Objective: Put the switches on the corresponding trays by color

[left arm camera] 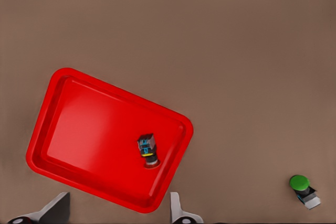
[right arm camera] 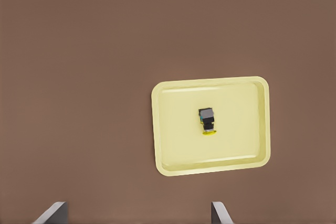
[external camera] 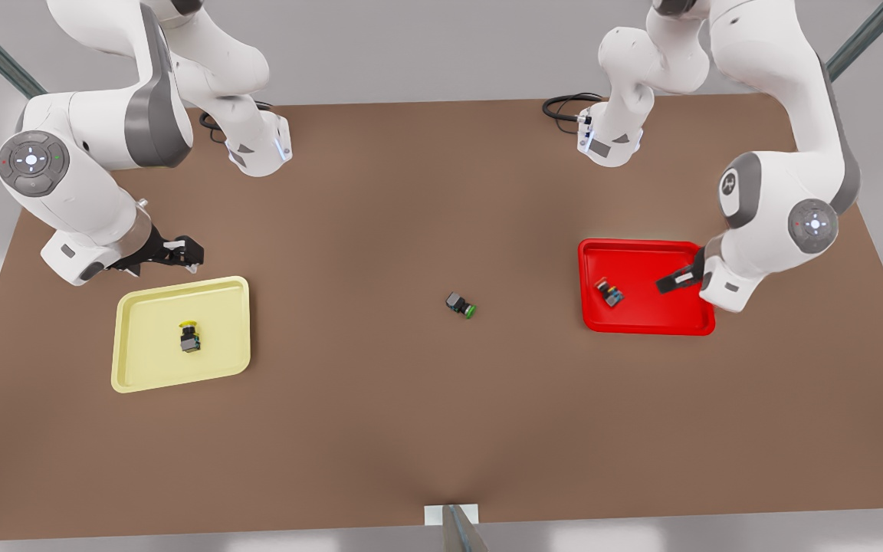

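The trays lie well apart on the bench point(external camera: 380, 429): yellow tray point(external camera: 135, 368) at the front view's left, red tray point(external camera: 645, 322) at its right. Left gripper point(external camera: 671, 282) hovers over the red tray, right gripper point(external camera: 185, 253) just beside the yellow tray's far rim; both have jaws released, grasping nothing. Judgement: both placements look complete; lift straight up, clear of the rims. Yellow switch point(external camera: 190, 337) lies on its side mid-tray, cap toward the far rim. Red switch point(external camera: 609, 292) lies tilted, long axis diagonal. Green switch point(external camera: 461, 305) rests between the trays.
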Tool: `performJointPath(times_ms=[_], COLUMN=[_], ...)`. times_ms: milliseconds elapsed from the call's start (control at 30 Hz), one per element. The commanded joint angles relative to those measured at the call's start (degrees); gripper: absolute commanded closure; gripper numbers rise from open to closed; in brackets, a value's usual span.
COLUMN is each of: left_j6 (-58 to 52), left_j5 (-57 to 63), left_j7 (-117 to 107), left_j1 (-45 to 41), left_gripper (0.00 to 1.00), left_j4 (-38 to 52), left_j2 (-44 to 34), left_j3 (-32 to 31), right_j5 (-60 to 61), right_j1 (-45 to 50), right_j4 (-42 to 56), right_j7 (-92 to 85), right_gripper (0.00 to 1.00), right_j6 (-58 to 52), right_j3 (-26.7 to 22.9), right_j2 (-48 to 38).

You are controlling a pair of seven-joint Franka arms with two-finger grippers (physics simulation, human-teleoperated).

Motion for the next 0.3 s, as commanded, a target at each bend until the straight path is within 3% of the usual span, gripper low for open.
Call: performJointPath(times_ms=[0, 33, 67, 100, 133, 267], left_j6=[-1.84, -8.34, -10.28, -12.04, -12.57, -12.66], left_j5=[2.98, 3.15, 5.18, 7.81, 10.89, 8.96], left_j7=[1.36, 2.32, 8.21, 9.18, 9.18, 15.51], left_j1=[0.35, 0.96, 7.28, 17.91, 22.84, 25.40], left_gripper=[0.00, 0.00, 0.00, 0.00, 0.00, 0.00], left_j4=[2.39, 7.75, 8.73, 8.64, 7.85, 7.15], left_j2=[0.07, 0.07, -1.59, -4.94, -7.05, -8.28], left_j3=[0.07, 0.07, -3.79, -14.76, -21.63, -21.90], right_j5=[0.00, 0.00, 0.00, 0.00, 0.00, 0.00], right_j1=[0.00, 0.00, 0.00, 0.00, 0.00, 0.00], right_j4=[0.00, 0.00, 0.00, 0.00, 0.00, 0.00], right_j7=[0.00, 0.00, 0.00, 0.00, 0.00, 0.00], right_gripper=[0.00, 0.00, 0.00, 0.00, 0.00, 0.00], right_j6=[0.00, 0.00, 0.00, 0.00, 0.00, 0.00], right_j3=[0.00, 0.00, 0.00, 0.00, 0.00, 0.00], right_j2=[0.00, 0.00, -0.09, -0.09, -0.09, -0.09])
